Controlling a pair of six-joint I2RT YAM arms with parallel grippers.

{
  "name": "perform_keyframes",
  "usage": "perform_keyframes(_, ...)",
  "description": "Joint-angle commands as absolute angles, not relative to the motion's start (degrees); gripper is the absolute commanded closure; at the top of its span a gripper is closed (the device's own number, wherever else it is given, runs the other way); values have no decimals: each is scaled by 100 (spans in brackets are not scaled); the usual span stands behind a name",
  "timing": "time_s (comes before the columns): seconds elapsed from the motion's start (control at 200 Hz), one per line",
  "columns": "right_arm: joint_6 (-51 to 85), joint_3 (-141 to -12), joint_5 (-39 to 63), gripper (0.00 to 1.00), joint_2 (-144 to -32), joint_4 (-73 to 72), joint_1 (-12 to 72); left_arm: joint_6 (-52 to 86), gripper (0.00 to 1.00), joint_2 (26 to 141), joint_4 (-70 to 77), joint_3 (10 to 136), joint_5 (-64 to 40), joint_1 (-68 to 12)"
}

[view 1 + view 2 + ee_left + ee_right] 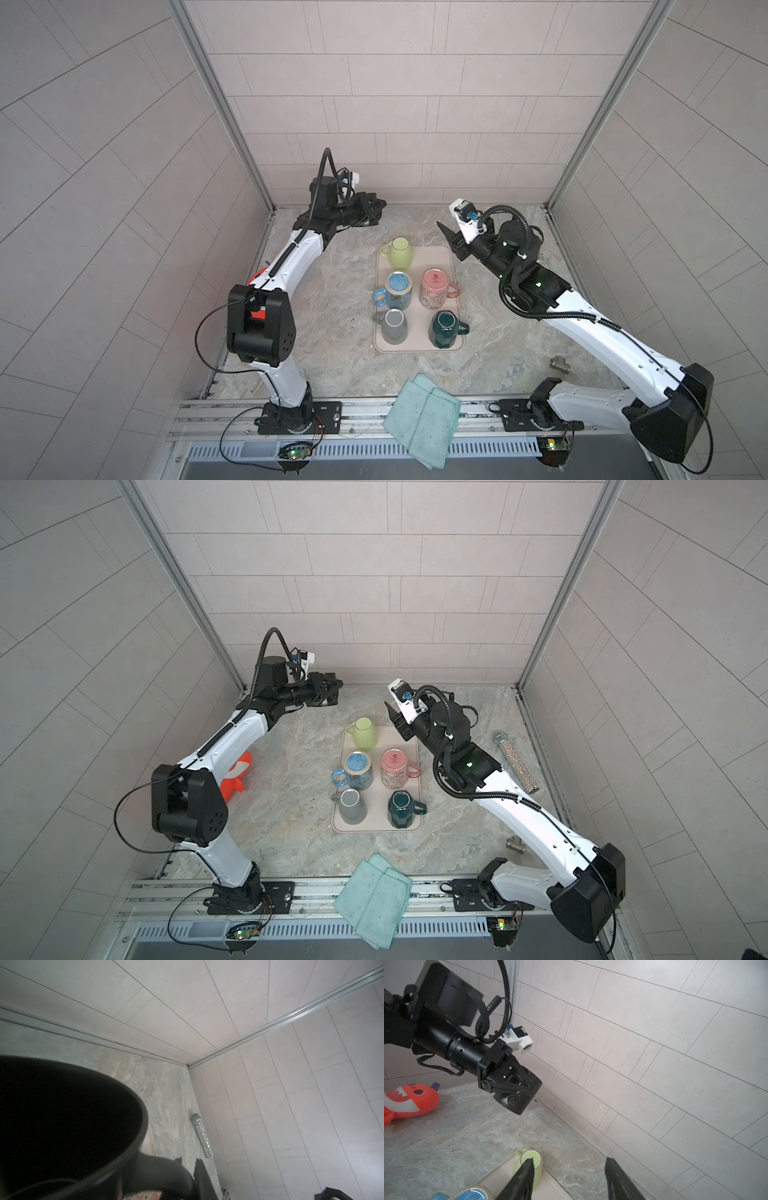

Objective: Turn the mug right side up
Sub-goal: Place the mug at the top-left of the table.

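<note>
Black mug (512, 1103) sits clenched in our left hand (534, 1086), aloft beyond the tray (417, 332), while our right hand (570, 1162) hangs released near the tray's far corner.

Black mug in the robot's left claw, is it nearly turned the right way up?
Partway, I'd say. Done: the left gripper is shut on the handle of the black mug, which is off the tray and up in the air. In hand: the mug is tilted sideways, not upright. Left: finish the turn and set it down. The right gripper is open and empty near the tray.
</note>
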State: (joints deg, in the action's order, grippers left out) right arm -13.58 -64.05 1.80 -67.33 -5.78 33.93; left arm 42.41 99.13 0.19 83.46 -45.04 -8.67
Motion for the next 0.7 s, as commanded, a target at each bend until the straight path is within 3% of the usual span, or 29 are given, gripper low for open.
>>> perform_keyframes(0.0,-1192,-6326,105,45,-6549,-641,3366,3454,100,9580,643,8097,-3643,-756)
perform_keyframes(0.415,-988,-5878,167,50,-6333,-712,3298,2971,100,9992,3681,6288,-1511,-774)
perform_keyframes(0.691,-867,-5686,132,53,-6297,-801,3296,3031,100,10715,5360,5766,-927,-783)
